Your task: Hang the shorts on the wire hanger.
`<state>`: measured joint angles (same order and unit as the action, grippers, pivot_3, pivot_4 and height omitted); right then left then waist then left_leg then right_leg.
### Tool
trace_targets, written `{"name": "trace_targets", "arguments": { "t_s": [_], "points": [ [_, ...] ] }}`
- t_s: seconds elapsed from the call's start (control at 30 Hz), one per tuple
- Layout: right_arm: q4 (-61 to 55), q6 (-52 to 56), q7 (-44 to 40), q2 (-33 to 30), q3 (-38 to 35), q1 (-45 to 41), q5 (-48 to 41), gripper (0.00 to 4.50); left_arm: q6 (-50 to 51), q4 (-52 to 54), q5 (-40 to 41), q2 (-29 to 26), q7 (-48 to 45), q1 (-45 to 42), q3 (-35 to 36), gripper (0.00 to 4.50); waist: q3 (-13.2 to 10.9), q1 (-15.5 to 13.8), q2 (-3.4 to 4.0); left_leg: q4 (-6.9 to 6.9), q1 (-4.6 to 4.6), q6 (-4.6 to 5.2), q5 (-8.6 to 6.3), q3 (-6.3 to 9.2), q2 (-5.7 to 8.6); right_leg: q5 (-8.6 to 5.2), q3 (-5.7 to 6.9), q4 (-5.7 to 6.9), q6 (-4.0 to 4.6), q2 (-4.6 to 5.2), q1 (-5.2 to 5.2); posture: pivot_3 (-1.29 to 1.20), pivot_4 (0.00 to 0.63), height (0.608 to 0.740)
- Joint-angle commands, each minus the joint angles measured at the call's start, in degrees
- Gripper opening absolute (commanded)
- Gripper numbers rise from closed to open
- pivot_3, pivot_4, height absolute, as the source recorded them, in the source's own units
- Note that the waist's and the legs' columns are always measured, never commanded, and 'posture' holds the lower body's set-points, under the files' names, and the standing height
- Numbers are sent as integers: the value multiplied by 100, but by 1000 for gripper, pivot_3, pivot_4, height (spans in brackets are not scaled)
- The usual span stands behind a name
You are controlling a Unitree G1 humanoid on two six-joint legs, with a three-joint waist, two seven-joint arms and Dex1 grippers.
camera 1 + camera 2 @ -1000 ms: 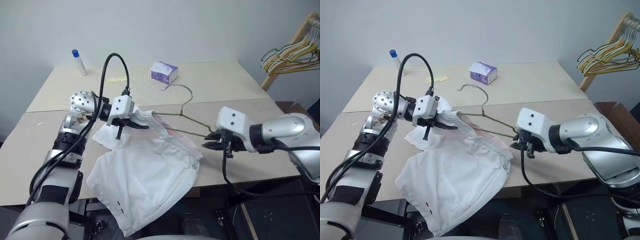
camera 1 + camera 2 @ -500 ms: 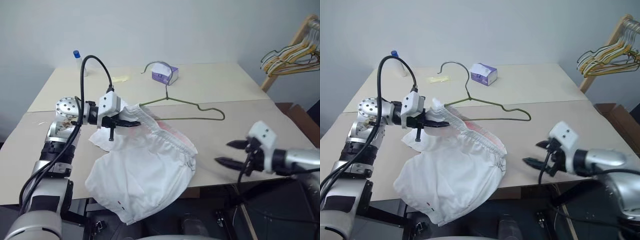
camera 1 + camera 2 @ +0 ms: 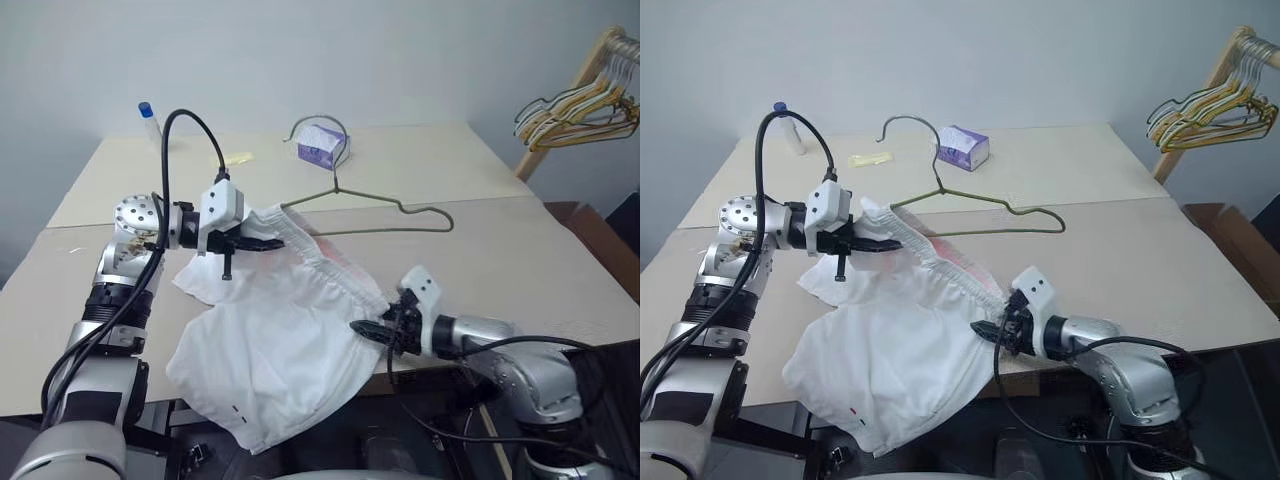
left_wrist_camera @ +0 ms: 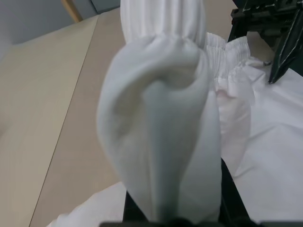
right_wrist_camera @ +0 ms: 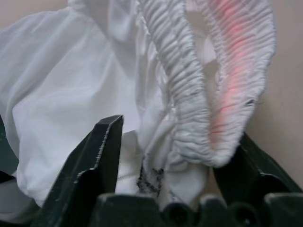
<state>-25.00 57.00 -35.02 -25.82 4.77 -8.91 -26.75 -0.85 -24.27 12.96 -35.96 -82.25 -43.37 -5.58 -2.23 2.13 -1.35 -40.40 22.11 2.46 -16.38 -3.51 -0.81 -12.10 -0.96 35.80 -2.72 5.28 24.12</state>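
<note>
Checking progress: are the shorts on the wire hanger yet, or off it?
Partly on. One arm of the wire hanger disappears into the waistband of the shorts near the left gripper; the other arm and hook stay bare.

Bare test room or robotics lab, not lived-in home; plain pale blue-grey wall (image 3: pixel 400 50) with no decoration; two plain beige tables (image 3: pixel 480 160) pushed together, seam between them visible, tops almost bare; few loose props: small purple-and-white tissue box (image 3: pixel 318 146), blue-capped bottle (image 3: pixel 149 122) at far left corner, yellowish slip (image 3: pixel 237 158) near it; wooden rack (image 3: pixel 575 85) at right edge carrying bunch of yellowish and dark hangers (image 3: pixel 580 105); loose black cable looped over robot arm.
</note>
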Motion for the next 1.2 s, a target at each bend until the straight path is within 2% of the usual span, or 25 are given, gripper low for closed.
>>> {"name": "trace_targets", "arguments": {
  "t_s": [0.03,0.17,0.2,0.23,0.4,0.73,0.83,1.0,1.2],
  "points": [
    [-59,-16,59,-43,-137,-93,-95,1743,55,287,164,-66,68,29,172,0,0,1,0,0,0,0,0,0,0,0,0,1,0,0,0,-16,0,740],
    [4,-36,6,-248,-309,-41,-160,366,129,439,230,-183,58,184,216,0,0,4,0,0,-2,0,0,0,-1,0,-1,1,0,-1,0,-8,0,740],
    [62,-40,13,-305,-375,-70,-150,108,149,483,248,-240,20,235,229,0,0,4,0,0,-2,0,0,0,0,0,-1,2,0,0,0,-8,0,740],
    [103,-45,18,-345,-418,-91,-146,45,165,519,263,-283,-4,273,237,0,0,4,0,0,-3,0,0,0,-1,0,-1,1,0,0,-1,-8,0,740],
    [578,-224,-1,-739,-772,-440,-1,45,54,560,174,-694,-273,516,185,0,0,30,0,1,-6,0,0,-3,-1,0,-5,2,0,-1,0,-4,0,740],
    [919,-540,-527,-1513,-927,-737,4,45,-146,354,-147,-865,-132,702,54,0,0,-106,0,1,-2,1,0,-4,-1,0,-1,-2,0,0,1,-2,0,740],
    [894,-591,-620,-1638,-987,-766,-32,45,-229,219,-453,-906,103,715,-62,0,0,-130,0,1,-5,1,0,-5,0,0,-2,-1,0,0,-1,-2,0,740],
    [983,-666,-645,-1750,-1053,-841,-4,45,-211,221,-420,-952,-28,764,-112,0,0,-128,0,1,-2,1,-1,-5,-1,0,-1,-2,0,0,1,-7,0,740],
    [671,-695,-646,-1850,-1178,-997,-111,45,-438,-13,-1088,-1064,293,782,-501,0,0,-130,0,1,-2,1,0,-5,-1,0,-1,-1,0,0,1,-13,0,740]
  ]
}}
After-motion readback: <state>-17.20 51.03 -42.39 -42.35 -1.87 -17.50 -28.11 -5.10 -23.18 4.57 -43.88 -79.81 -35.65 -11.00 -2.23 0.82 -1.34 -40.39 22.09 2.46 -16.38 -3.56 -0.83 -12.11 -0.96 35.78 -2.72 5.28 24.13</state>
